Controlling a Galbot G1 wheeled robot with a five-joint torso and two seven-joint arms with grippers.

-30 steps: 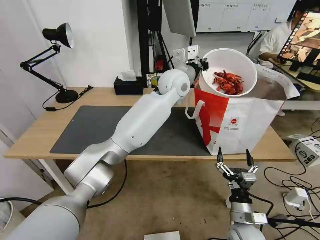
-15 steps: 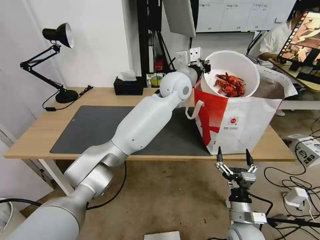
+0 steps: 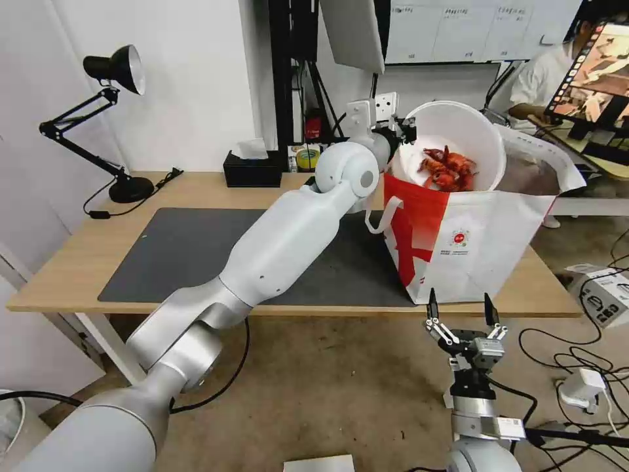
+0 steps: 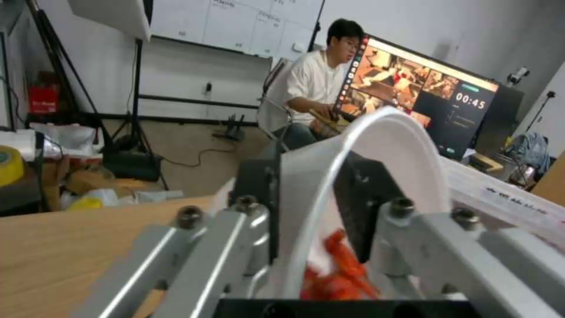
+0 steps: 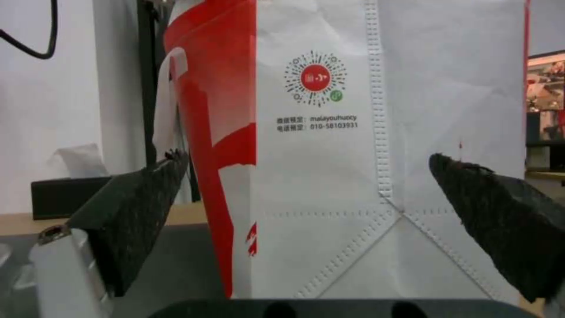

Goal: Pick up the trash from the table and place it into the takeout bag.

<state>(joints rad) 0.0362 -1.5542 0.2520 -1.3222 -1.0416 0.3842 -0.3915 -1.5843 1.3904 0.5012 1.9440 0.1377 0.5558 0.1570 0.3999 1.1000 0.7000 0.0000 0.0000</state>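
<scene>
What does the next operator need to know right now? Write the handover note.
Left pincer: opening at the rim of the white bowl of crayfish shells, tilted in the mouth of the takeout bag.
Right pincer: open, parked low in front of the table, facing the bag.
Done: bowl lifted off the table and brought to the bag.
Left: finish releasing the bowl. No other trash is visible on the mat.

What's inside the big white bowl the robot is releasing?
Red crayfish shells sit in the white bowl, tilted above the takeout bag. The left gripper is letting go of its rim. The bag's front wall hides the bowl's lower part.
</scene>
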